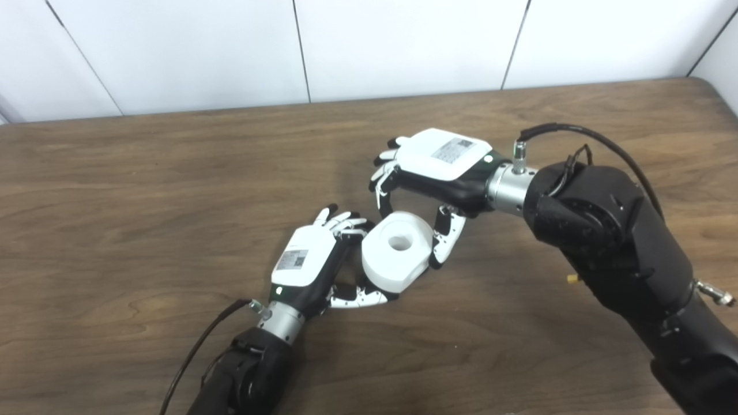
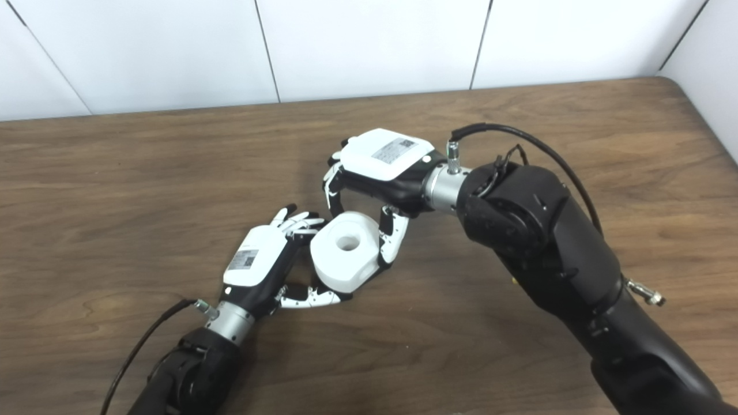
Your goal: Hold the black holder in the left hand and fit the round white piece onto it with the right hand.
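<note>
The step in hand is judged to be the seating of the white piece (image 1: 398, 250) on the holder, which cannot be seen: it is presumably hidden under the piece and inside the left hand (image 1: 305, 262).

To be done well, the piece should be kept level and its central hole lined up with whatever post the holder carries. Pressure is best applied straight down, evenly from both sides, with no twisting. The left hand should be kept steady so that the holder is not tipped. Release is best delayed until the piece sits flush.

The piece lies just left of the frame's centre, tilted slightly, its hole facing up. It sits between the two hands. The left hand is pressed against its lower-left side, thumb curled under its lower edge and fingers (image 1: 340, 220) reaching past its upper-left edge; what is gripped there cannot be told. The right hand (image 1: 441, 164) is arched above and to the upper right of the piece, spread wide around it. Its thumb (image 1: 447, 239) is laid against the piece's right side, while its fingers (image 1: 383, 176) are curled above the upper edge, where contact cannot be told.

All of this rests over the table (image 1: 115, 202).
</note>
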Motion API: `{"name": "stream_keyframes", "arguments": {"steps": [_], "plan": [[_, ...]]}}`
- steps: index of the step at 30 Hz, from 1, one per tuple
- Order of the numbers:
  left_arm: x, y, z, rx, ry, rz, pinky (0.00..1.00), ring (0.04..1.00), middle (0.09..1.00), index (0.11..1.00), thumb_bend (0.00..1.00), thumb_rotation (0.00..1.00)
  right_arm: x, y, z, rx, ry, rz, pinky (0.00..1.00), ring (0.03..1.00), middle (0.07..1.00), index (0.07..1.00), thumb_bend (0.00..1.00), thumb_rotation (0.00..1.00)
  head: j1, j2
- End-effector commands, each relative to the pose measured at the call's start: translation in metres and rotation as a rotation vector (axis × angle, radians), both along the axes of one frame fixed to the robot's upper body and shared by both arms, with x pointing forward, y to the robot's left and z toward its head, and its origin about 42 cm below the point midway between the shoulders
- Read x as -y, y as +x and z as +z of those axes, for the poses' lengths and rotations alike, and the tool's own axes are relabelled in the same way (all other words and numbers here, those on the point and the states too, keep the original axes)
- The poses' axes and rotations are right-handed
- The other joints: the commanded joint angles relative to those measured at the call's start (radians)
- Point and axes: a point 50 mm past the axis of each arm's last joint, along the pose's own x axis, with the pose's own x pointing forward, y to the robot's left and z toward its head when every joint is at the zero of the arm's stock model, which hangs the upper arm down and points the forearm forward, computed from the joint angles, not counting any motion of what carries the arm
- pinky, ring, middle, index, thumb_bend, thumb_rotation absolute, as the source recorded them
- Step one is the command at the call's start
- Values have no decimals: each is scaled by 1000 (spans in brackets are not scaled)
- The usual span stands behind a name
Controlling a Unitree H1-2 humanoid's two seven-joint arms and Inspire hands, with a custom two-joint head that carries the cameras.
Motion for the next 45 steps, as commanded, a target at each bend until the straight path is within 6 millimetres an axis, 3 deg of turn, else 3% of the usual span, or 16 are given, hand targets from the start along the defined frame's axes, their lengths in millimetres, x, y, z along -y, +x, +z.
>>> {"name": "stream_keyframes", "arguments": {"steps": [1,27,28,31,37,45], "plan": [[4,-5,-9,-55,66,-31,1000,885,809,487,523,55,-3,2,14,69,25,11,1000,927,826,485,525,137,2,2],[6,-6,-10,-48,56,-32,1000,885,806,487,523,56,-6,-1,1,76,-25,31,1000,920,825,493,525,148,2,-8],[6,-6,-10,-44,54,-33,1000,882,799,487,523,55,-5,-2,0,66,-27,30,1000,921,829,572,762,195,-3,-17],[6,-6,-12,-40,54,-34,1000,880,794,486,523,54,-4,-2,-2,48,-35,28,1000,922,836,637,935,277,-3,-22],[4,-6,-16,-33,52,-35,1000,874,788,486,523,54,-4,-3,-1,23,-61,32,1000,938,872,705,1000,424,-7,-31],[5,-7,-16,-28,57,-40,1000,875,785,486,523,54,-4,-4,6,9,-99,39,1000,978,923,779,1000,506,-7,-31]]}}
